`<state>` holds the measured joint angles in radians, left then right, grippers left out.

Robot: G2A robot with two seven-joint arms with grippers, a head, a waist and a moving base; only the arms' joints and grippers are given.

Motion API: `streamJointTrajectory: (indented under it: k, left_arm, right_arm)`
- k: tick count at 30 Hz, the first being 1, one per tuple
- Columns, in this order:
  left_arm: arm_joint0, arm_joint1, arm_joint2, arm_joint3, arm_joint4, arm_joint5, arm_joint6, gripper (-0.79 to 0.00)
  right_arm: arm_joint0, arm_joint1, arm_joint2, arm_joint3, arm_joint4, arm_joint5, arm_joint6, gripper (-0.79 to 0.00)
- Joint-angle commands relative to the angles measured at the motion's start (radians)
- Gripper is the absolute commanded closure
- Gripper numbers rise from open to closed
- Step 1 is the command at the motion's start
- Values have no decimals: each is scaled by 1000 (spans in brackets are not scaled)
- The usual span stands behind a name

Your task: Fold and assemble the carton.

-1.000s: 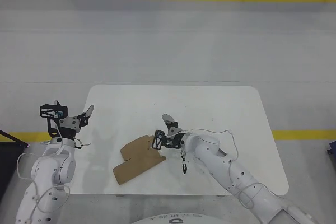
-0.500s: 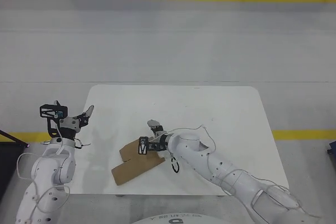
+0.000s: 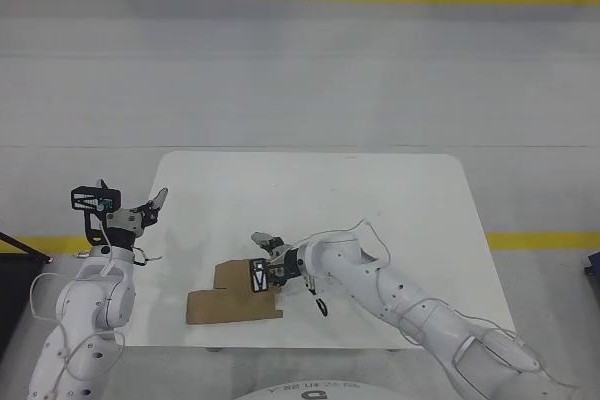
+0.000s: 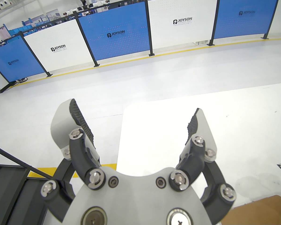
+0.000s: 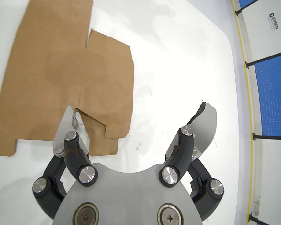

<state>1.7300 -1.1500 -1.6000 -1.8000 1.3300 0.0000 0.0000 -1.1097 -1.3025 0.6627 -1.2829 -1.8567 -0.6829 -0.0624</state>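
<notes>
Nearby, partition panels [image 4: 117,38] stand beyond the table [image 3: 400,190] bearing the flat carton [image 3: 225,300].

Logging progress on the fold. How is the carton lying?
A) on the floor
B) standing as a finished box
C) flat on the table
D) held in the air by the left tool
C: the carton lies flat on the table, with the open right tool at its edge.
</notes>
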Motion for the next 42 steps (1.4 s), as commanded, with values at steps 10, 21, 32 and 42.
streamJointTrajectory:
  k: [10, 21, 32, 42]
  left_arm:
    - [0, 0, 0, 0, 0, 0, 0, -785]
    - [0, 0, 0, 1, 4, -2, 1, -785]
    - [18, 45, -71, 130, 31, -684, 241, -785]
    - [15, 47, -66, 112, 93, -661, 225, -785]
  right_arm:
    - [-261, 111, 269, -320, -79, 176, -79, -785]
    - [-835, 188, 707, -740, -53, 658, -202, -785]
    - [-848, 188, 716, -746, -43, 671, -211, -785]
    - [-848, 188, 716, -746, -43, 671, -211, -785]
